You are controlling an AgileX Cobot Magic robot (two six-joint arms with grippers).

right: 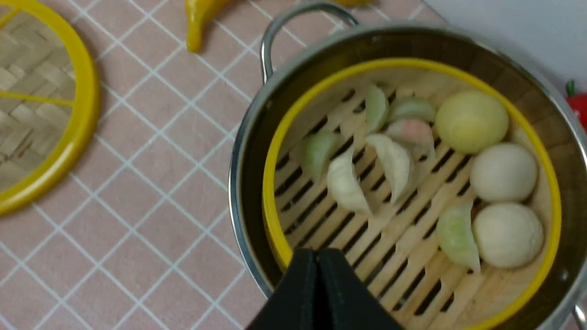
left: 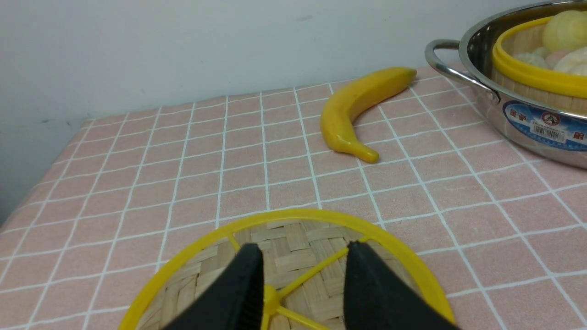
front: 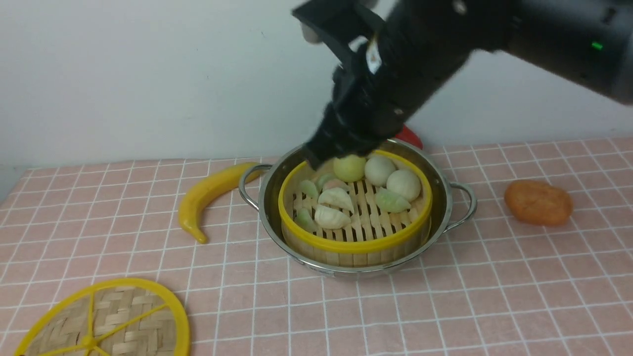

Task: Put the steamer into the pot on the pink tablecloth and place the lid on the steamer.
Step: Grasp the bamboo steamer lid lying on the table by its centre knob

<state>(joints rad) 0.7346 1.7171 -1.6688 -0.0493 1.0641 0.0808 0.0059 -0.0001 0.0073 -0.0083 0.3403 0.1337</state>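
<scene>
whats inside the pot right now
The steamer sits inside the pot, holding three round buns and several dumplings on its slatted floor. The pot's bottom is hidden under the steamer.

Pink tablecloth (front: 494, 296) gridded in white — yellow-rimmed steamer (front: 353, 245), shiny steel pot (front: 269, 198), yellow-spoked woven lid (front: 123, 316), yellow banana (front: 207, 195).

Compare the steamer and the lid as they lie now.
The steamer is a deep slatted basket; the lid is a flat woven disc with yellow spokes. The steamer sits inside the pot; the lid lies on the pink tablecloth. Both have round yellow rims.
</scene>
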